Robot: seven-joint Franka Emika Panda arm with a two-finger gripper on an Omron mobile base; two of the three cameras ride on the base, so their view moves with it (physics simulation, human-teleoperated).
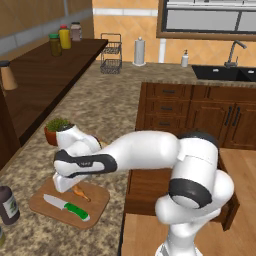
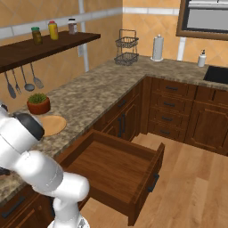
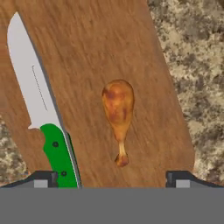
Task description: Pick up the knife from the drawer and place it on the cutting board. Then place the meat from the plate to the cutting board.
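Hovering over the cutting board (image 3: 100, 48) with end effector (image 3: 113, 177) spread wide, gripping nothing. Lying centred between the fingertips — the meat (image 3: 118, 111), bone end nearest. Resting just beside, roughly parallel — the knife (image 3: 41, 109).

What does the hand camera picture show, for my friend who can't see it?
A small orange-brown chicken drumstick lies on a brown wooden cutting board, apart from a knife with a green handle and silver blade. Speckled stone counter surrounds the board, and the open gripper has tips at the bottom.
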